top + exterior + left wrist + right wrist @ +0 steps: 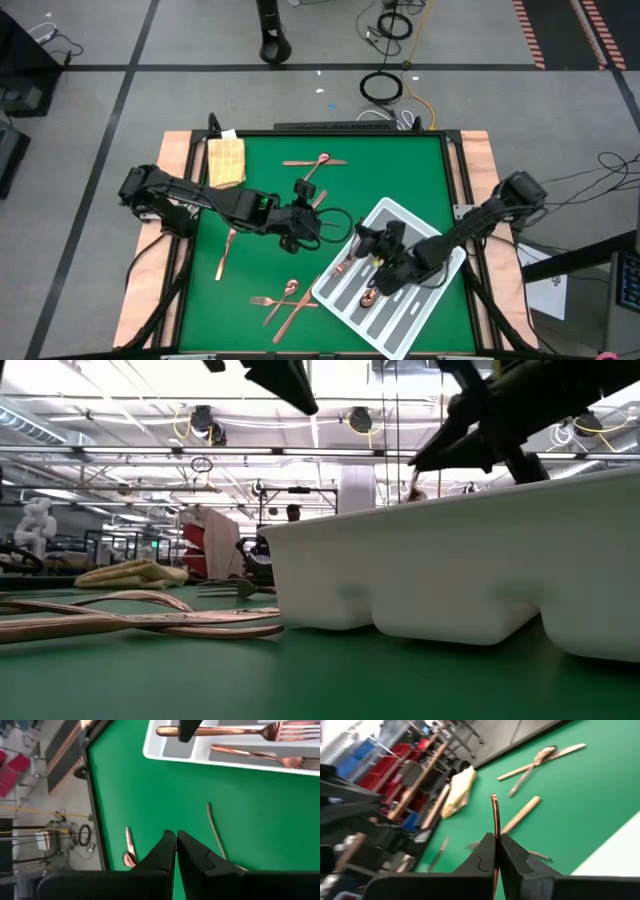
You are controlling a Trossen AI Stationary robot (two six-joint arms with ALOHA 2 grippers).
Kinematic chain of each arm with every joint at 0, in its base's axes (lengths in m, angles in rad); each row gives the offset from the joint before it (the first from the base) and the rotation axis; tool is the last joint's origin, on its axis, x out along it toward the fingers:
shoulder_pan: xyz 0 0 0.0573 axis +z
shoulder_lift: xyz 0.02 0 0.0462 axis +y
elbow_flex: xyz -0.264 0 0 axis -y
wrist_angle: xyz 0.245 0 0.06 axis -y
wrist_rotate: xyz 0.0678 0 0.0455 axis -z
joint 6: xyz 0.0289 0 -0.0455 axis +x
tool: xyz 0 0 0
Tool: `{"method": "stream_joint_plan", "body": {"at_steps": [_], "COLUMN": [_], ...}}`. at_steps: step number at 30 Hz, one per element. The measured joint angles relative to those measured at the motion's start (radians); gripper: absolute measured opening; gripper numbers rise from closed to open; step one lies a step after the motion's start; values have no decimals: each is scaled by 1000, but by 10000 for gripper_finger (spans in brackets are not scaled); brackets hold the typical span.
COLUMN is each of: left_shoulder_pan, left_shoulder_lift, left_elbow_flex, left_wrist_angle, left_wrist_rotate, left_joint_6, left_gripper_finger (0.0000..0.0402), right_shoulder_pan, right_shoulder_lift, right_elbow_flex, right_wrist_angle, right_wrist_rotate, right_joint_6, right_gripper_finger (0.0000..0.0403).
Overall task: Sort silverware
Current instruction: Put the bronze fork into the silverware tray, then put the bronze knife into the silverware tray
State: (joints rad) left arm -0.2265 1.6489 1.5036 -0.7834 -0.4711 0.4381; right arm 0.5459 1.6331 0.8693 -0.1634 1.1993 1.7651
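Copper utensil (494,815): clamped in R gripper (495,851), over white tray (425,300).
L gripper (176,851): fingers together, empty, mid-mat.

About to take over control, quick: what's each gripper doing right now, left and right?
Left gripper: closed, holding nothing, above the green mat.
Right gripper: closed on a thin copper utensil, over the tray.

Both dark arms reach inward over the green mat (400,160), the right gripper (372,243) above the white tray (395,215), copper cutlery (290,297) scattered around.
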Motion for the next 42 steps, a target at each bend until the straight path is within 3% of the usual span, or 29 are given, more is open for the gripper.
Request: {"method": "stream_joint_plan", "body": {"at_steps": [5, 8, 22, 28, 35, 42], "left_shoulder_pan": [-13, -13, -12, -12, -12, -12], "left_shoulder_lift": [-1, -1, -1, -1, -1, -1], "left_elbow_flex": [-22, -40, -47, -47, -47, -47], "left_wrist_angle": [-11, -12, -2, 0, -1, -4], "left_wrist_rotate": [14, 38, 49, 49, 49, 52], "left_joint_6": [-14, -15, -15, -15, -14, -14], "left_gripper_finger": [24, 24, 24, 24, 24, 24], "right_shoulder_pan": [18, 19, 19, 15, 17, 18], "right_shoulder_lift": [109, 159, 211, 209, 209, 209], "right_elbow_flex": [119, 170, 223, 223, 223, 223], "right_wrist_angle": [-272, -332, -368, -367, -388, -544], "right_wrist_rotate": [-9, -30, -56, -134, -197, -319], "right_joint_6": [138, 145, 101, 32, 3, 21], "right_gripper_finger": [1, 0, 0, 2, 42, 92]}}
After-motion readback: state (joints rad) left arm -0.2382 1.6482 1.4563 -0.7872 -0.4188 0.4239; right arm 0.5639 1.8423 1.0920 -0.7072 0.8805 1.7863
